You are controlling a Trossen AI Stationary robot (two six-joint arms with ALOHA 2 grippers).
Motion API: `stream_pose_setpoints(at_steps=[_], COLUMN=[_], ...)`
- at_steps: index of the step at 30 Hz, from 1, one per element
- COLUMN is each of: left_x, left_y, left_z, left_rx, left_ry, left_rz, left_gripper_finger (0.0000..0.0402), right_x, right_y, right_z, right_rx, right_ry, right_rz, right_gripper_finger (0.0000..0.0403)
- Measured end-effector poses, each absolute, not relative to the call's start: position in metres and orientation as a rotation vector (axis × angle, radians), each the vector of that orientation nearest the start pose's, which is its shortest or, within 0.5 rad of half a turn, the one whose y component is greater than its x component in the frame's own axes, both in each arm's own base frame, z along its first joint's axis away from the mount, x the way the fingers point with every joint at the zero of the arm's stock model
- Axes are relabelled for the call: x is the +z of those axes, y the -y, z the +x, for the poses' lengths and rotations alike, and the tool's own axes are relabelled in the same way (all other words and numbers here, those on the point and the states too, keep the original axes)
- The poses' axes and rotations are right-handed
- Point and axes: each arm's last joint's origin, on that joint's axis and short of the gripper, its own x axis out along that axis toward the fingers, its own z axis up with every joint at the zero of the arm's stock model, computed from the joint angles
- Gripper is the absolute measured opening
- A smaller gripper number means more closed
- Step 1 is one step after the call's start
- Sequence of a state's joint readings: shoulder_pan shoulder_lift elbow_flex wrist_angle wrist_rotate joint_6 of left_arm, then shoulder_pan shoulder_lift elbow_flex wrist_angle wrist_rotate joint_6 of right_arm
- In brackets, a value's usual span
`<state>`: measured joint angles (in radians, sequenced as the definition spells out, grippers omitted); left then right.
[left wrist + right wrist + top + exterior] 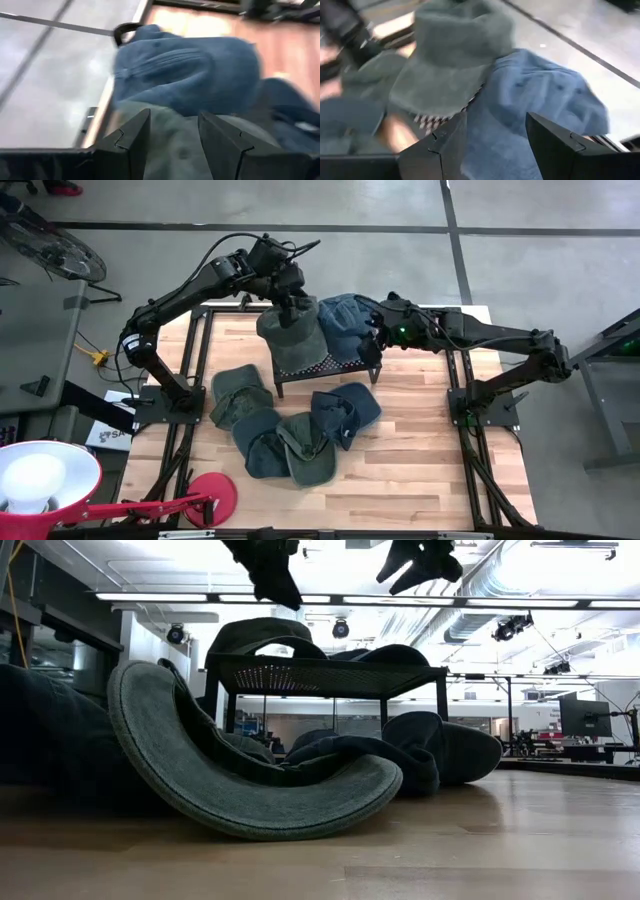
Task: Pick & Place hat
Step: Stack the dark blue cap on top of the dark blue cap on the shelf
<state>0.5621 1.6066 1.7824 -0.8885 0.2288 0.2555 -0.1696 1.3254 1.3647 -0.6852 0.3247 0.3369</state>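
Note:
A green hat (295, 335) and a blue hat (340, 320) lie side by side on a small black mesh rack (325, 364) at the middle of the table's back edge. The green one is on the rack's left part, the blue one on its right. My left gripper (296, 306) hangs open just above the green hat's crown (175, 150). My right gripper (371, 340) hangs open above the blue hat (535, 105), near its right side. In the low view both grippers (270, 575) (420, 560) stand clear above the hats (255, 635) (390, 652).
Several more green and blue hats (290, 430) lie in a heap on the wooden table in front of the rack; one upturned brim (250, 790) fills the low view's foreground. A red lamp (60, 480) stands at the near left corner. Black frame rails (455, 380) run along both table sides.

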Motion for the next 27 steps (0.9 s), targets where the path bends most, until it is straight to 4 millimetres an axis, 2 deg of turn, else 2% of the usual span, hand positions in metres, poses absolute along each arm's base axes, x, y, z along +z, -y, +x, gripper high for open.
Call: stream_pose_setpoints(at_steps=[6, 12, 17, 20, 23, 27], left_x=[0.407, 0.416, 0.427, 0.433, 0.436, 0.433], left_y=[-0.162, -0.142, -0.121, -0.105, -0.093, -0.081], left_z=[0.286, 0.287, 0.285, 0.283, 0.282, 0.281], left_rx=[0.17, 0.23, 0.246, 0.239, 0.238, 0.232], left_ry=[-0.685, -0.689, -0.668, -0.646, -0.651, -0.7], left_rz=[-0.118, -0.025, 0.017, 0.026, 0.037, 0.047], left_gripper_finger=[0.0163, 0.0163, 0.0163, 0.0163, 0.0163, 0.0163], right_x=[0.367, 0.356, 0.347, 0.333, 0.31, 0.278], right_y=[0.049, 0.033, 0.011, -0.007, -0.024, -0.043], right_z=[0.267, 0.26, 0.257, 0.257, 0.256, 0.254], right_rx=[-0.342, -0.242, -0.099, 0.023, 0.125, 0.165], right_ry=[-0.676, -0.841, -0.924, -0.965, -1.007, -1.024], right_rz=[0.215, 0.157, 0.068, 0.01, -0.047, -0.122], right_gripper_finger=[0.0197, 0.0197, 0.0197, 0.0197, 0.0197, 0.0197])
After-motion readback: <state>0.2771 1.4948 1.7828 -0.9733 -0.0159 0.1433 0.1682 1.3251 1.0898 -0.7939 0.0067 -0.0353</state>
